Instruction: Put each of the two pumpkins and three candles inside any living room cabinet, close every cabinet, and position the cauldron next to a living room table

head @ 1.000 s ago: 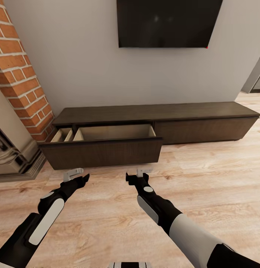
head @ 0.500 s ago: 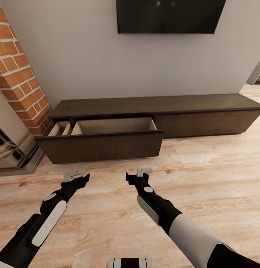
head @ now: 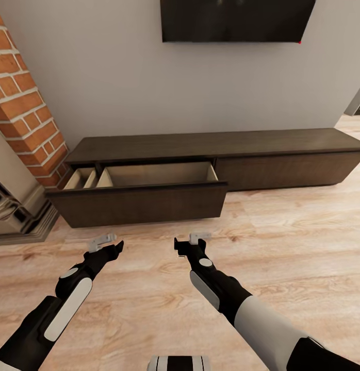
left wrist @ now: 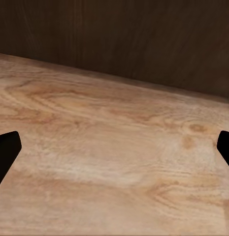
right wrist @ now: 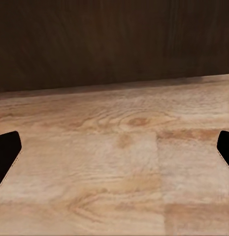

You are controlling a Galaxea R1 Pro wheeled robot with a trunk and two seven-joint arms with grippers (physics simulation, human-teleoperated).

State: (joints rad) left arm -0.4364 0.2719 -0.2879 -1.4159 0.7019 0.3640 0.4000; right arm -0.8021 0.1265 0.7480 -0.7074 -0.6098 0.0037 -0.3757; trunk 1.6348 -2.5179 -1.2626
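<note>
While our two arms reach forward low in the frame, the left gripper (head: 103, 242) and right gripper (head: 198, 238) hang over the light wood-plank floor (head: 283, 242) with jaws spread wide, holding and touching nothing. In both wrist views the dark fingertips sit at opposite edges. Across the middle of the frame stands the long low dark-brown wooden cabinet (head: 283, 154); its wide left drawer (head: 144, 203) is pulled out, showing a pale beige interior. Red brick (head: 25, 113) fills the upper left, a black wall TV (head: 236, 19) the top.
</note>
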